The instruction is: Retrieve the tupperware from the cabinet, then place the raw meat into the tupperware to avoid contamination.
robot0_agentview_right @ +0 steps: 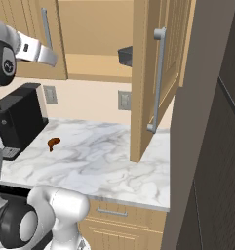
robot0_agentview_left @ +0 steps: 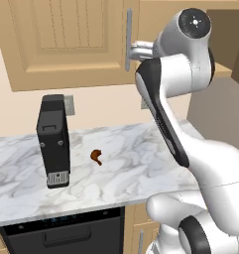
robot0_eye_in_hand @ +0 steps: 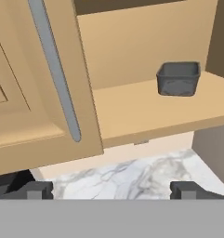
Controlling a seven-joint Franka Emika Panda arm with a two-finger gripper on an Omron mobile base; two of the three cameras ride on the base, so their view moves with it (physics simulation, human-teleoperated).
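The small grey, low rectangular tupperware (robot0_eye_in_hand: 178, 78) sits on the plain wooden shelf (robot0_eye_in_hand: 146, 109) inside the light tan wooden cabinet (robot0_eye_in_hand: 34, 93), in the upper right of the hand view. It is an open-topped box with dark, slightly see-through walls and rounded corners, standing upright near the shelf's right end and well back from its front edge. The tiny reddish-brown drumstick-shaped raw meat (robot0_agentview_left: 96, 157) lies on the white marbled tabletop (robot0_agentview_left: 141, 163), left of centre in the left base view, just right of a tall black box-like appliance (robot0_agentview_left: 53, 141) and apart from it.

In the right base view only a dark corner of the tupperware (robot0_agentview_right: 125, 55) shows at top centre, the rest hidden behind the edge of the open panelled cabinet door (robot0_agentview_right: 155, 73) with its long grey bar handle (robot0_agentview_right: 158, 80). In the left base view the white arm covers the shelf opening, so the container cannot be made out there.

The hand view gives the clearest look at the container and shelf, with the closed left door's grey bar handle (robot0_eye_in_hand: 55, 69) running down the upper left of the frame. The hand (robot0_eye_in_hand: 111, 190) is at the bottom edge of that view, its two dark fingertips (robot0_eye_in_hand: 36, 190) set wide apart and nothing between them. The base views add the meat (robot0_agentview_right: 53, 142) and appliance (robot0_agentview_right: 16, 122), which the hand view cuts off.
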